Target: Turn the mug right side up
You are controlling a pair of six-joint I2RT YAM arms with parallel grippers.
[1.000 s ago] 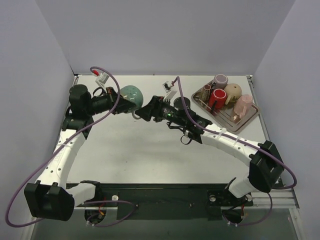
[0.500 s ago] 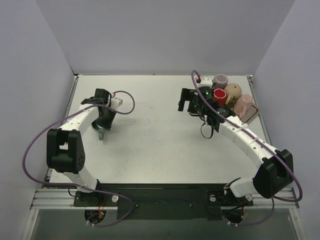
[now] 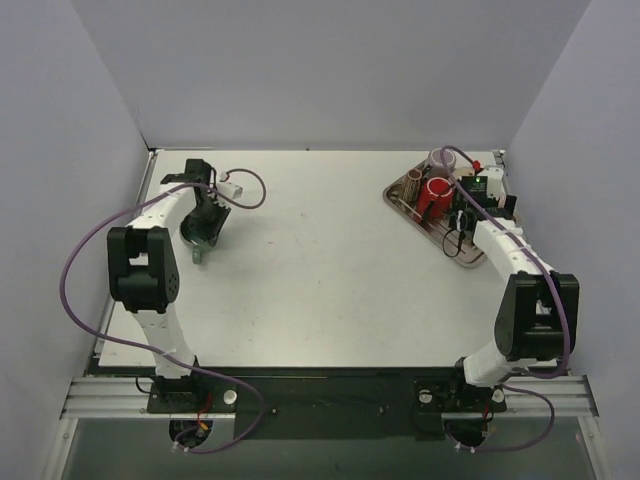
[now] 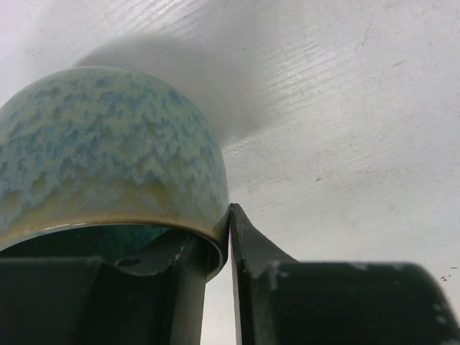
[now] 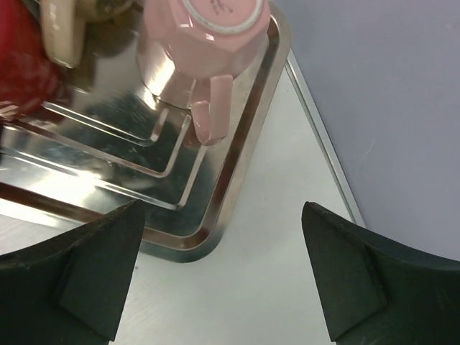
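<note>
Our left gripper (image 4: pixel 228 219) is pinched on the rim of the blue-green mug (image 4: pixel 108 151), one finger inside and one outside, at the far-left of the table (image 4: pixel 345 108). Our right gripper (image 5: pixel 221 215) is spread wide and empty above the metal tray (image 5: pixel 241 154), with the pink mug (image 5: pixel 194 50) beyond it. A second ago both arms met mid-table at the mug.

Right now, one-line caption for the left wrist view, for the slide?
Left gripper pinches the rim of a speckled blue-green mug, white table behind it.
</note>
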